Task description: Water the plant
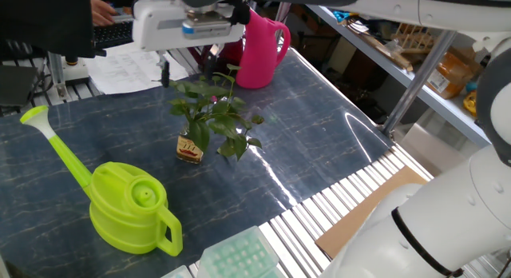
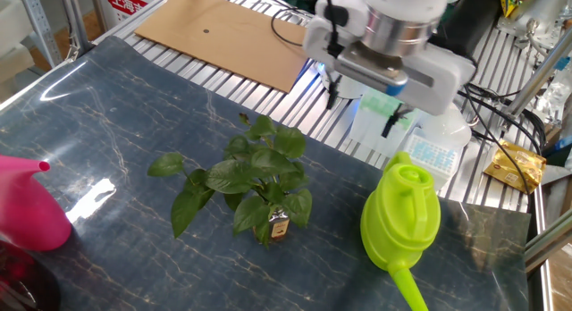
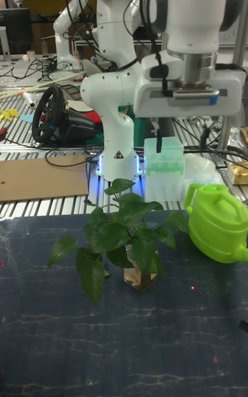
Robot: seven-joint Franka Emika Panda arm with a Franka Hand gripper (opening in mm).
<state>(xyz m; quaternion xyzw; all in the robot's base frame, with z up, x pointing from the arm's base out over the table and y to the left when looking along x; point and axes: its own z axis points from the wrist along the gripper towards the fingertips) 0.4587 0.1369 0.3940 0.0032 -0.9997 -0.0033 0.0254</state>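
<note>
1. The plant (image 3: 127, 235) stands upright in its tiny glass bottle (image 1: 189, 147) on the dark marbled table (image 1: 319, 142), roughly mid-table; I take it as my landmark.
2. The lime green watering can (image 1: 128, 206) sits on the table well apart from the plant, upright, handle on the side toward the pale green rack.
3. The gripper (image 2: 362, 104) hangs in the air above the table, off to the lime can's side of the plant, touching nothing. Its two dark fingers (image 2: 389, 125) point down, spread wide, with nothing between them.
4. The pink watering can (image 1: 261, 50) stands beyond the plant at the table's far end.
5. A pale green rack (image 3: 163, 160) sits behind the plant, off the table.
</note>
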